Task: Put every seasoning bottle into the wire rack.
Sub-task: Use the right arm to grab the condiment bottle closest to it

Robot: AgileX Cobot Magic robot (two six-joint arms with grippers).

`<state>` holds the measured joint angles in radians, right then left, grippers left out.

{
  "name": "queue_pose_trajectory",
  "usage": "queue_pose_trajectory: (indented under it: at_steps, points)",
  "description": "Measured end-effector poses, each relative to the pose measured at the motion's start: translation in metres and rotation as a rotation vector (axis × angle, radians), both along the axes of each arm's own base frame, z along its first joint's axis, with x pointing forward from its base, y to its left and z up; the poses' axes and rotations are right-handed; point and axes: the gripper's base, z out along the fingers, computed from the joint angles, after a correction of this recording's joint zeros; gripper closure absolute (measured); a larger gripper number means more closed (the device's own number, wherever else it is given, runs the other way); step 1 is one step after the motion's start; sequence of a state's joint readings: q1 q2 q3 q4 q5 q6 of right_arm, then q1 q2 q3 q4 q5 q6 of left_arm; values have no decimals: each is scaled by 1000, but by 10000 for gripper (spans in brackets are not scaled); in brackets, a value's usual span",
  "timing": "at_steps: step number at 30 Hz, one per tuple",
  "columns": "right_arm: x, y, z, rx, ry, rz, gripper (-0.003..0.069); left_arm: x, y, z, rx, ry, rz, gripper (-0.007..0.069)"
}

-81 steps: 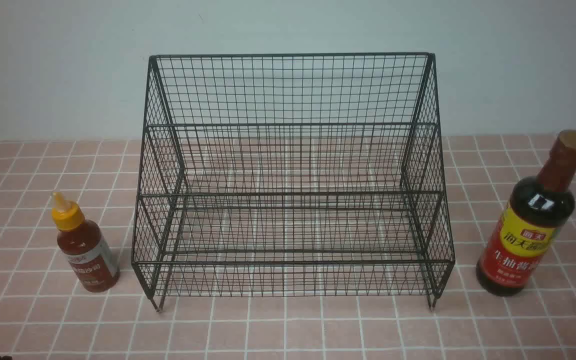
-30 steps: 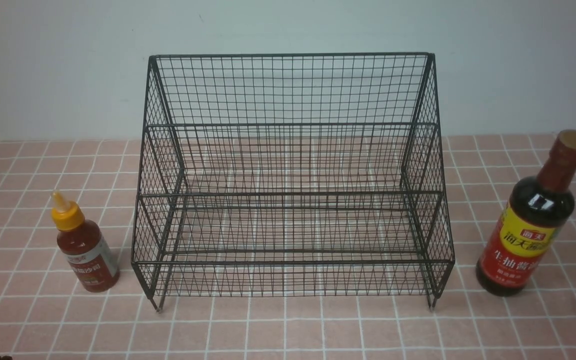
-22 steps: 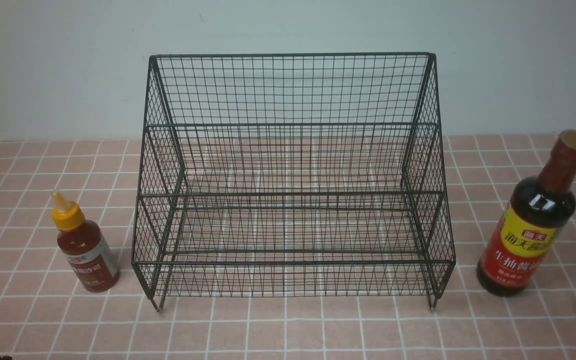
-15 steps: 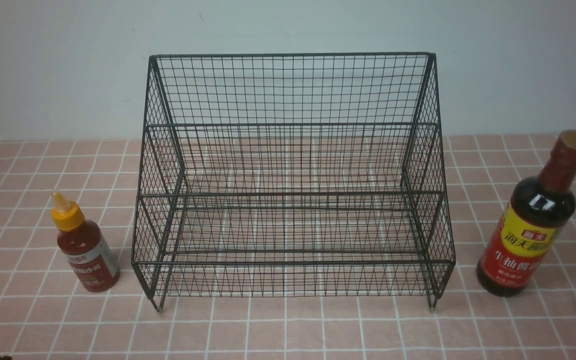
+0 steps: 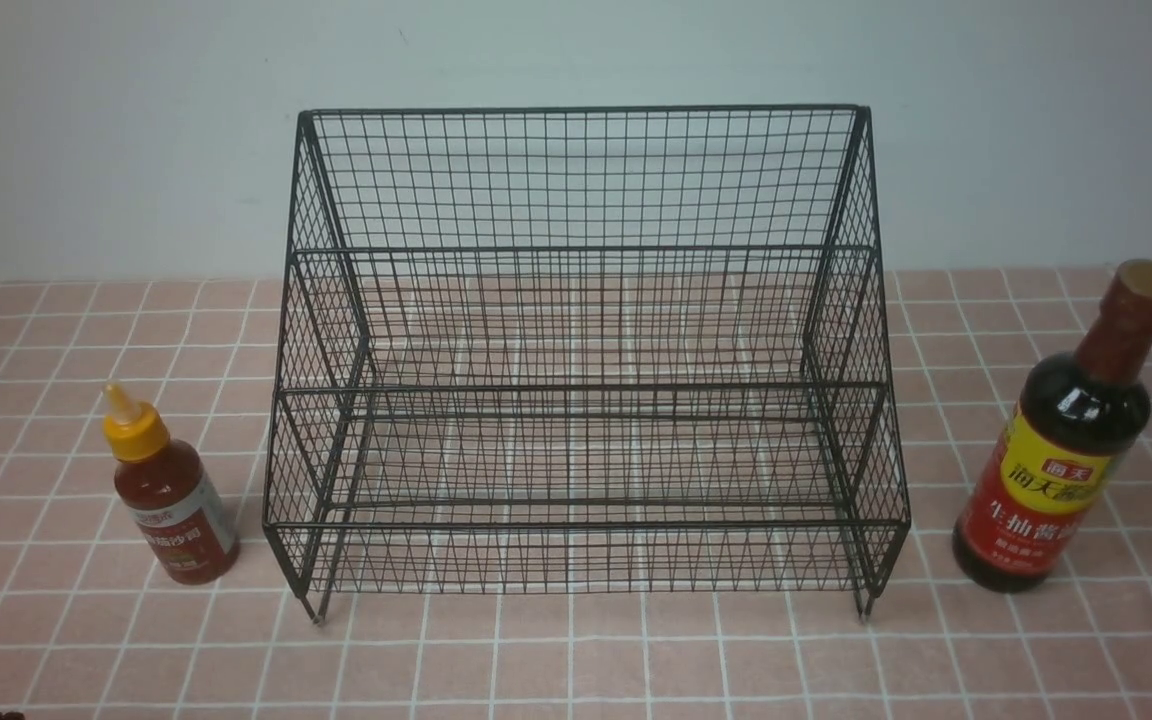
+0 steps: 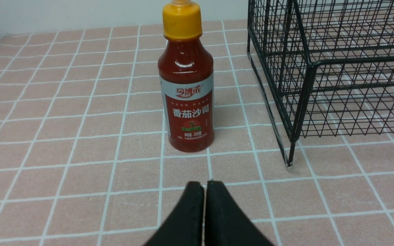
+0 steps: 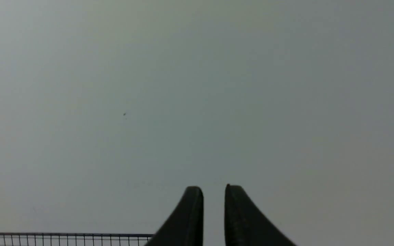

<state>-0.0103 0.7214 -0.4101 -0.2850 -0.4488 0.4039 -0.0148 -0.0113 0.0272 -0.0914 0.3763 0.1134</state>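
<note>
Nothing on the table is shifting between the earlier front pictures and this one: both bottles and the rack are sitting where they were.

You are looking at the black wire rack (image 5: 576,521) standing in the middle of the pink tiled table (image 5: 576,660), with nothing on its steps. The red sauce bottle (image 5: 174,500) is standing upright just beside the rack's left front corner, on the table and apart from the wire. The soy sauce bottle (image 5: 1061,470) is standing upright on the table near the rack's right side, also outside it.

Neither arm is showing in the front view. Your left claw (image 6: 204,184) is hanging low over the tiles with its two fingers pressed together and gripping nothing; it is facing the red sauce bottle (image 6: 187,89), which is standing a little ahead of it, with the rack's corner leg (image 6: 291,150) off to one side. Your right claw (image 7: 214,191) is pointing at the plain wall (image 7: 197,85) with a narrow gap showing between its fingers and nothing in that gap; only the rack's top edge (image 7: 63,234) is peeking into that view.
</note>
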Motion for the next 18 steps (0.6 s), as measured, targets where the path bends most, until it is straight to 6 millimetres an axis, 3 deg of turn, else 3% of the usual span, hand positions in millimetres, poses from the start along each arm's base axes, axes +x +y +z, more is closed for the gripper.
queue_pose_trajectory:
  at_steps: [2, 10, 14, 18]
  points:
    - [7, 1, 0, -9, 7, 8, 526, 0, 0, 0, 0, 0, 0, 634]
    - [62, 5, -34, -49, 106, 57, 246, 0, 0, 0, 0, 0, 0, 634]
    - [80, 6, -54, -55, 165, 70, 170, 0, 0, 0, 0, 0, 0, 634]
    - [91, 7, -70, -50, 214, 79, 155, 0, 0, 0, 0, 0, 0, 634]
